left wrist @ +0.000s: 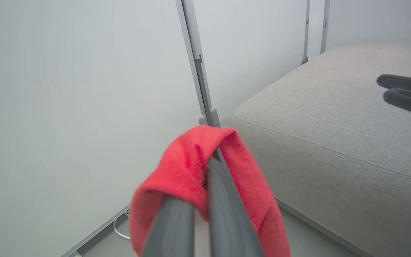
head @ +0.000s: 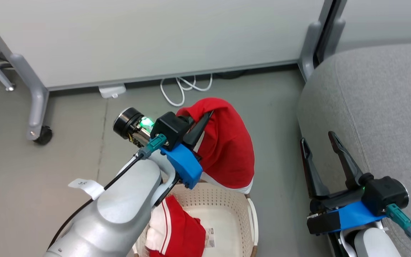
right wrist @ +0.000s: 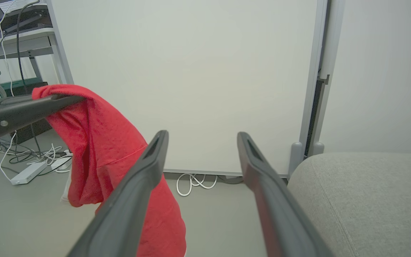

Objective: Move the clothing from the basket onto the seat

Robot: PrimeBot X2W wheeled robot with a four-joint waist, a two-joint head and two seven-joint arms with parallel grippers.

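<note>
My left gripper (head: 205,119) is shut on a red garment (head: 227,146) with a white hem, which hangs above the far rim of the cream basket (head: 227,207). In the left wrist view the red cloth (left wrist: 187,171) drapes over my closed fingers (left wrist: 223,207). Another red and white garment (head: 177,228) lies inside the basket. The grey seat (head: 380,107) is to the right. My right gripper (head: 319,141) is open and empty beside the seat's left edge; in the right wrist view its fingers (right wrist: 148,164) frame the white panel and the floor.
White partition panels (head: 148,39) on grey wheeled feet (head: 39,132) stand behind the basket. White cables (head: 184,87) and a power strip (right wrist: 30,173) lie on the grey floor. A desk frame with wires (right wrist: 13,32) stands at the far left of the right wrist view.
</note>
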